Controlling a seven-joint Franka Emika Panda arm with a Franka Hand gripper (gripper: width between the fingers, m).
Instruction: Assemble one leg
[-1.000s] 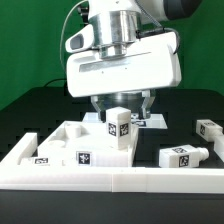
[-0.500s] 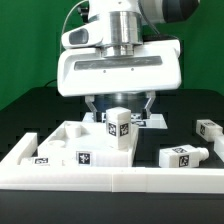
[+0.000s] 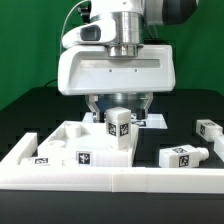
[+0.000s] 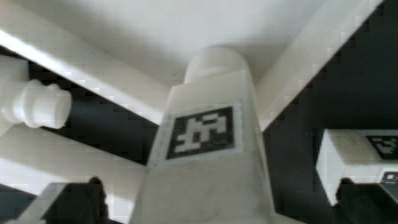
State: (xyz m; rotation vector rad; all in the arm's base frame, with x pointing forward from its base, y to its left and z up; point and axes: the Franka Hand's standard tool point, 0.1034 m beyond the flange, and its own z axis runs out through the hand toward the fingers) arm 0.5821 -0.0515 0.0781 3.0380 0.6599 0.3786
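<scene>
Wrist view shows the fingers spread apart, one dark tip on each side of the leg. There's a bit of daylight on both sides, so they're not clamped on anything. The leg stands upright right between them, with its tag sticker facing the camera.

In the exterior view the gripper hangs straight over that same leg, and the fingertips sit about level with its top. The leg stands on the flat white panel, toward the exterior view's right end of it. The panel has a small tag on its front edge.

Off to the exterior view's right, a second leg lies on its side on the black table. A third leg sits further back near the frame edge, well apart from the gripper.
</scene>
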